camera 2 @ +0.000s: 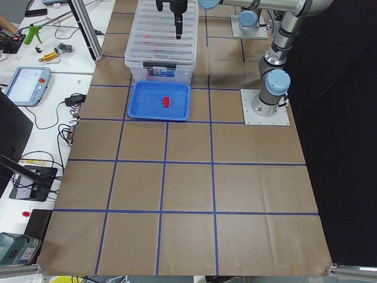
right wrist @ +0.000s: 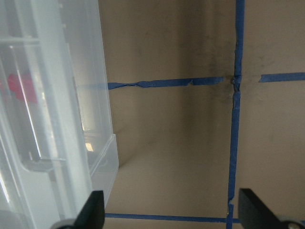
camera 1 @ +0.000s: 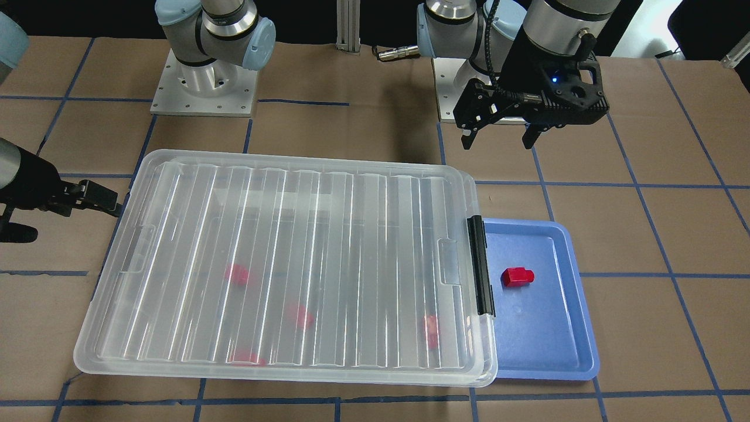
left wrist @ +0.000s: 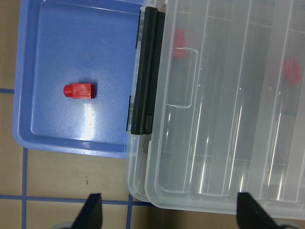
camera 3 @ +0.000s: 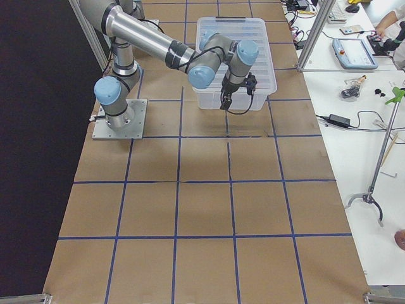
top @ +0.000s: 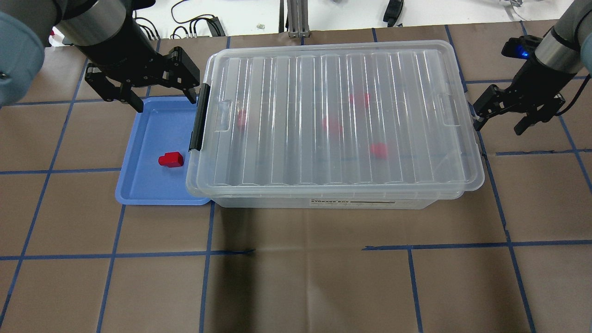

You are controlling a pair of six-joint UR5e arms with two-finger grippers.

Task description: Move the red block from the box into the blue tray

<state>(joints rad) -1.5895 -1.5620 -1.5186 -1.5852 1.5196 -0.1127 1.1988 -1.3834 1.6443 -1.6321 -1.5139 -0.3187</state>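
One red block [camera 1: 517, 276] lies in the blue tray [camera 1: 539, 334]; it also shows in the overhead view [top: 171, 159] and the left wrist view [left wrist: 80, 90]. The clear box [top: 337, 120] stands beside the tray with its ribbed lid shut and its black latch bar [top: 200, 118] at the tray end. Several more red blocks [top: 378, 150] show blurred through the lid. My left gripper [top: 164, 99] hovers open and empty over the tray's far end. My right gripper [top: 498, 126] hangs open and empty just off the box's other short end.
The brown table [top: 296, 277] carries a grid of blue tape lines. The box overlaps the tray's near rim [camera 1: 498, 375]. The arm bases [camera 1: 205, 88] stand at the back edge. A white table with tools runs along the long side opposite the arm bases in the side views.
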